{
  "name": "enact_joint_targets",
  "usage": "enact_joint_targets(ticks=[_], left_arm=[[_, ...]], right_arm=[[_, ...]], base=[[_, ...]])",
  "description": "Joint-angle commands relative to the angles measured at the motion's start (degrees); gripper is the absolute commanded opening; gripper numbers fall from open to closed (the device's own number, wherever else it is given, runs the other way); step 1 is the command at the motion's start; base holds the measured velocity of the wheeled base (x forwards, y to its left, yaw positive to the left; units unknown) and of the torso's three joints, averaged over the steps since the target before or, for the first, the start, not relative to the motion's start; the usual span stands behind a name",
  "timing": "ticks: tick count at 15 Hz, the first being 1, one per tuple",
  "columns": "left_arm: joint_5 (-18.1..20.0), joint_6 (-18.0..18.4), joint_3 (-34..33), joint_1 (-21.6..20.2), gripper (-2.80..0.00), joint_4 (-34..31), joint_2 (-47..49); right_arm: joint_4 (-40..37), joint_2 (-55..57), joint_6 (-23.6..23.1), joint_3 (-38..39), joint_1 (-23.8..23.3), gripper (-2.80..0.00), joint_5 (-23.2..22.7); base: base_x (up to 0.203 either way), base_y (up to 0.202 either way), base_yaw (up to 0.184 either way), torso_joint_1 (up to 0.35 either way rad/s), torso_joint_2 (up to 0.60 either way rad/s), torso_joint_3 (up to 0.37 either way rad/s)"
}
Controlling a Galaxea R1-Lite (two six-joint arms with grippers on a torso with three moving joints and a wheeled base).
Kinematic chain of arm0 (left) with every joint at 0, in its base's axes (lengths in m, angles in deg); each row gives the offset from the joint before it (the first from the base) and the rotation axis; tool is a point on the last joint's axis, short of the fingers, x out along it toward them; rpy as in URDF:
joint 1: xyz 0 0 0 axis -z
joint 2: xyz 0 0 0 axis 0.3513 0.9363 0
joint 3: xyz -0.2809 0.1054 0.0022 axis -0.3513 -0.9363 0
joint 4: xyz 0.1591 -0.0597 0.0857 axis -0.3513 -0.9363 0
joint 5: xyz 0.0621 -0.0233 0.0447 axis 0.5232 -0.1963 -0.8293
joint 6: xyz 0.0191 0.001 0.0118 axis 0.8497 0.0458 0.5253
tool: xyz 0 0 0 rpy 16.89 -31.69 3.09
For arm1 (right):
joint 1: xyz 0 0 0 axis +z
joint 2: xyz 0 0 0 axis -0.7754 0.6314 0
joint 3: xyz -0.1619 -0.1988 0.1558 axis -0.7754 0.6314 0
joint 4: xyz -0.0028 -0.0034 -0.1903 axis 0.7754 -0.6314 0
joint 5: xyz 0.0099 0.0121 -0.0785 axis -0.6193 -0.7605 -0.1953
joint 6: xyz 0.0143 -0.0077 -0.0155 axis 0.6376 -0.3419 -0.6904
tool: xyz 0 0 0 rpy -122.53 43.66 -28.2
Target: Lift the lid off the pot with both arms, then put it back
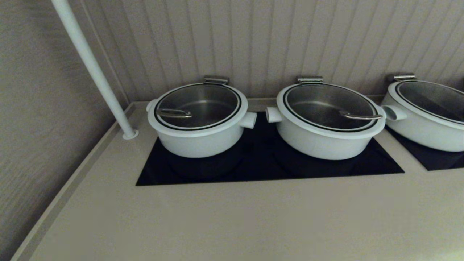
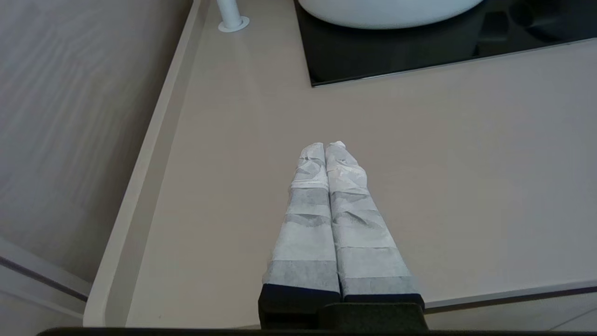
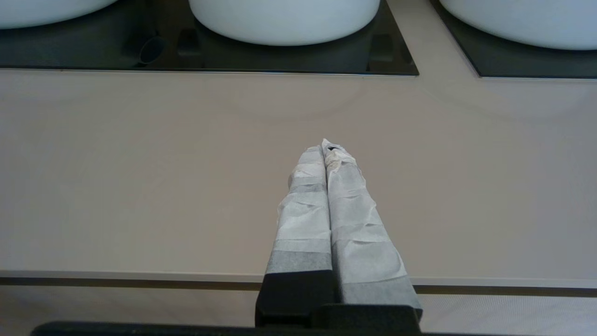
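beige counter across lower half of head frame, ribbed wall behind, plain wall at left. black hob mid-frame w/ two white pots on it; second black panel at right edge under a third pot, partly cut off by frame. white pole slanting from top left down to a round foot at the counter's rear-left corner.

pot centre-left in head frame, on left part of hob, stubby side handles, steel hinge bracket at rear rim. lid seated flat on it, closed, white rim w/ thin black ring, steel showing thru glass. wire handle near lid's left edge. 2nd pot just right of it, apart, side handles nearly facing across a small gap; its lid's handle near right edge.

neither arm in head frame. left gripper centre of left wrist frame, taped pale fingers pressed together, clenched on nothing, above bare counter well short of hob; pot underside at top of frame, pole foot top left. right gripper centre of right wrist frame, fingers likewise clenched empty, above counter near its front edge; hob and pot bases along top of frame.
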Motion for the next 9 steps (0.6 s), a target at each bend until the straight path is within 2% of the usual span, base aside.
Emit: enact_joint_targets(ticks=[1,9], left_arm=[[0.1,0.3,0.0,-0.1,-2.8,0.0,-0.1],[-0.2,-0.2,0.0,-0.3,-2.8,0.0,-0.1]], right_arm=[[0.0,0.1,-0.1,0.0,0.0,-2.8,0.0],[0.0,0.1,-0.1,0.0,0.0,-2.8,0.0]], base=[[0.0,0.0,0.0,0.0,0.0,0.0],[0.0,0.0,0.0,0.0,0.0,0.0]])
